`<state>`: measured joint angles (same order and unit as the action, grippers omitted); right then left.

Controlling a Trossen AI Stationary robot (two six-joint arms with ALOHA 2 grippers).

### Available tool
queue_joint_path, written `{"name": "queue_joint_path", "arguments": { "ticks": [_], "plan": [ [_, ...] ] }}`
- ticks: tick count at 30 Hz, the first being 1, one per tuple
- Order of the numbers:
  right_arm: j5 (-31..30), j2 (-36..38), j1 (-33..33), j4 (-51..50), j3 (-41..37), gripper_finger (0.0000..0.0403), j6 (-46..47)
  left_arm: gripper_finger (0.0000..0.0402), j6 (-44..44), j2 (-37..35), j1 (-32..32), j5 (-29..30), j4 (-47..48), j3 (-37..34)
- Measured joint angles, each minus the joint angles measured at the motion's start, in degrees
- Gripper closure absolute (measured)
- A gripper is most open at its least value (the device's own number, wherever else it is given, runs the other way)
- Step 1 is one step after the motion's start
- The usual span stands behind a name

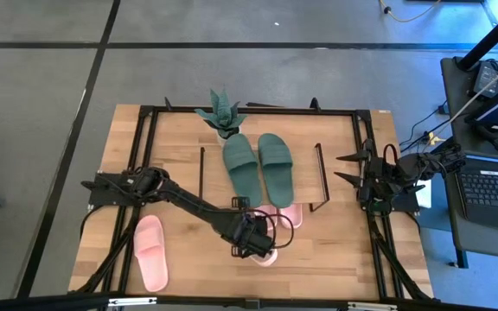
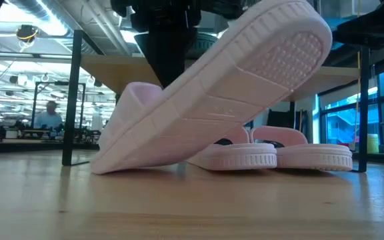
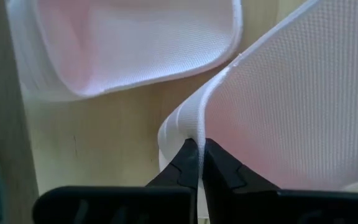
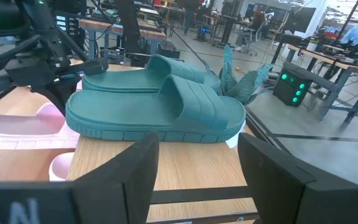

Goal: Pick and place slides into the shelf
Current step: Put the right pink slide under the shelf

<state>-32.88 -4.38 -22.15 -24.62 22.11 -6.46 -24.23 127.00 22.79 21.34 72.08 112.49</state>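
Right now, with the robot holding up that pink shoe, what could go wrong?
1. The left gripper pinches only the thin edge of the pink slide, which hangs tilted with one end on the table. It might slip out.
2. Two more pink slides already lie under the shelf. The held one could bump them going in.
3. The shelf's thin black legs stand close by. The slide might catch one.

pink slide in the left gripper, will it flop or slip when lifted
The pink slide probably stays stiff: tilted up on one end, its sole looks straight. The left gripper pinches only a thin edge, so it may pivot. Its textured surface likely resists slipping.
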Motion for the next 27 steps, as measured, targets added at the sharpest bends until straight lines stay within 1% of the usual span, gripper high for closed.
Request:
{"name": "queue_joint_path", "arguments": {
  "ticks": [9, 18, 20, 27],
  "plan": [
    [0.0, 0.0, 0.0, 0.0, 0.0, 0.0182, 0.0, 0.0401, 5.13, 0.02, 0.22, 0.66, -0.83, -0.04],
    [0.0, 0.0, 0.0, 0.0, 0.0, 0.0182, 0.0, 0.0401, 5.36, 0.24, 0.03, 0.59, -0.9, -0.04],
    [0.0, 0.0, 0.0, 0.0, 0.0, 0.0182, 0.0, 0.0395, 4.62, 0.24, 0.02, 0.57, -1.21, -0.04],
    [0.0, 0.0, 0.0, 0.0, 0.0, 0.0182, 0.0, 0.0352, 2.08, 0.24, 0.02, 0.57, -1.51, -0.04]
  ]
}}
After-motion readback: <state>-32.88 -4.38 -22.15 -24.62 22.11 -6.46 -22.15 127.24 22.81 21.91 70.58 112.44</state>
